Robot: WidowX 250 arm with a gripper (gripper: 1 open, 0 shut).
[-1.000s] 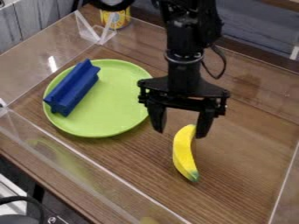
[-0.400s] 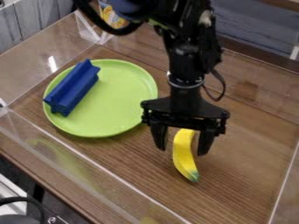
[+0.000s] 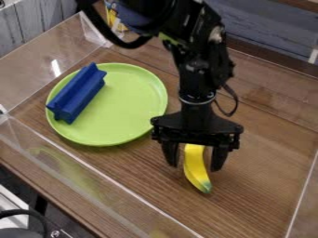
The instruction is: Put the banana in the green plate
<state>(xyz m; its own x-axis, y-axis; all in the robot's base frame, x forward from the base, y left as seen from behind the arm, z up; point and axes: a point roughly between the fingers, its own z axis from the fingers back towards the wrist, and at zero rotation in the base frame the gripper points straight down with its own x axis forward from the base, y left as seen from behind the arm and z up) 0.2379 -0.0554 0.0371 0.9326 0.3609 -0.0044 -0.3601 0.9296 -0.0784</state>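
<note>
Where hand (image 3: 195, 158) overlaps, banana (image 3: 196, 171) partly hidden

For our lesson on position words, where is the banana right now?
In the camera view, the banana lies right of the green plate, between the gripper's open jaws.

Block on plate (image 3: 130, 116), banana (image 3: 195, 170) right of plate

Blue ridged rectangular block (image 3: 78, 93) lying tilted at upper left, its long side running diagonally. Wooden worktop (image 3: 263, 139) extending under everything, grey panelled wall (image 3: 267, 33) standing behind its far edge. Yellow-and-white item (image 3: 114, 20) sitting at the back, mostly hidden; dark cable (image 3: 28, 213) curving in the lower left corner, beside a pale object (image 3: 10, 200), too cropped to identify.
</note>
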